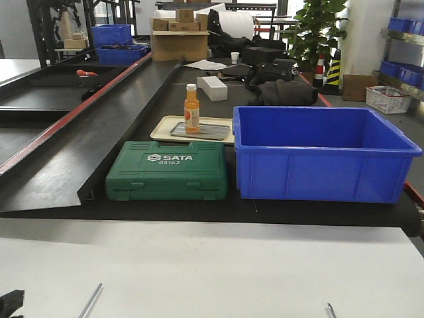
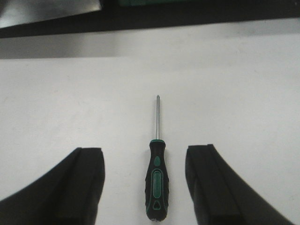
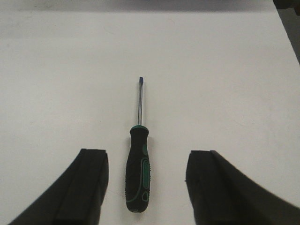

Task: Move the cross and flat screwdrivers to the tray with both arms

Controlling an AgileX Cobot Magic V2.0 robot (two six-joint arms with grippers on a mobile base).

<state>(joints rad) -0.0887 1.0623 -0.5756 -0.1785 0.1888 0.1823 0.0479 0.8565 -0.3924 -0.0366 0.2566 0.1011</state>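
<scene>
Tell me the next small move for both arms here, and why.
Probably reach both forward and down, jaws open. The left gripper is open with the handle of a screwdriver centred between its fingers, and the right gripper straddles the second screwdriver the same way. Both tools lie flat on the white table, not yet gripped.

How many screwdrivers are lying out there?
2. The pointed-tip screwdriver lies on the white table between the open fingers of the left gripper; the flat-tip screwdriver lies between those of the right gripper. The closed green case could hide more.
</scene>
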